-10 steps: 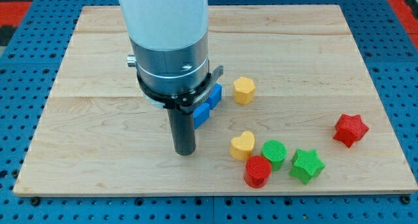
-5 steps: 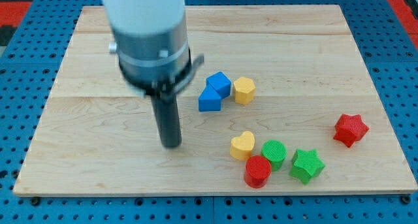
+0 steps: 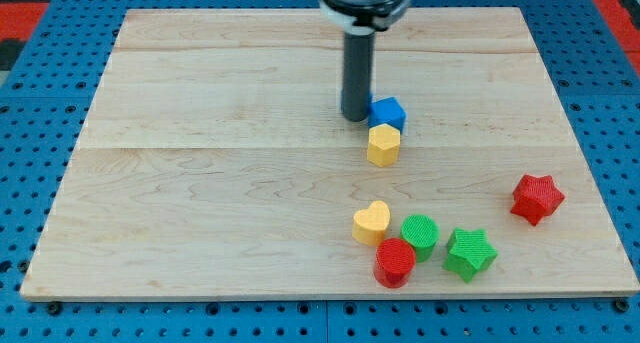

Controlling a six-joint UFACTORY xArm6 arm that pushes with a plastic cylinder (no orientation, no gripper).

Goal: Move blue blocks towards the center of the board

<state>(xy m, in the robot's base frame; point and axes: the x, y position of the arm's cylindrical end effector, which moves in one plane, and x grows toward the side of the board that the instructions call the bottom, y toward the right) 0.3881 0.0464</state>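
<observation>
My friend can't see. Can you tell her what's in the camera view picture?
My tip rests on a wooden board, at the left of a blue block that touches a yellow hexagon block below it. Lower right sit a yellow heart, green cylinder, red cylinder, green star and red star.

My arm comes down from the view's top edge, just right of the middle, where only the lower rim of its round dark mount shows. From it the straight dark rod (image 3: 357, 73) hangs upright, neither leaning to the view's left nor to its right. My tip (image 3: 355, 118) rests on the wooden board (image 3: 200, 183) above its centre, touching or just beside the left side of the blue block (image 3: 388, 113).
</observation>
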